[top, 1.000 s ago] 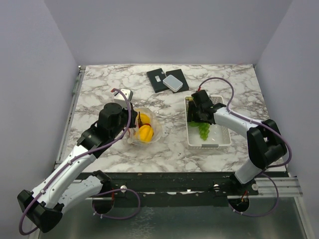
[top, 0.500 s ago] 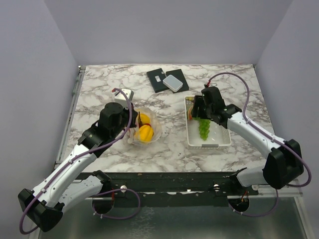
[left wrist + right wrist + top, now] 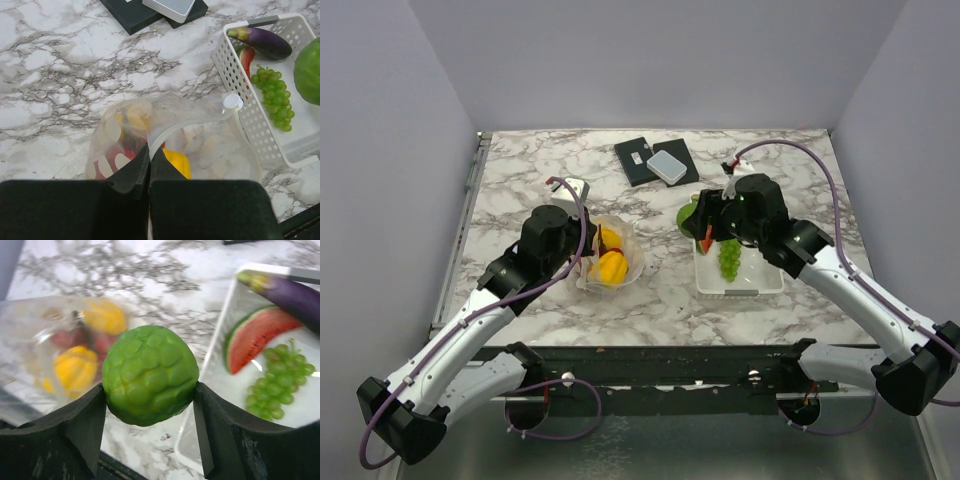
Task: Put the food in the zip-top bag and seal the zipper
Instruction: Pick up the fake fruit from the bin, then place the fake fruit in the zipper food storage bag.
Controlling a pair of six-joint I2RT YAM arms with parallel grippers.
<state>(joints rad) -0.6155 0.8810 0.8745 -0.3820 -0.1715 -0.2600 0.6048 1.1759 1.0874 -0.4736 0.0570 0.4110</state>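
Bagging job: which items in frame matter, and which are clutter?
Job:
- zip-top bag, pinched by left gripper
- yellow fruit and strawberries inside it
- green bumpy fruit in right gripper
- grapes, watermelon slice, eggplant in white basket

Clutter:
- black cases
- grey box on them

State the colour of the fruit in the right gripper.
The fruit is green, clearest in right wrist view.
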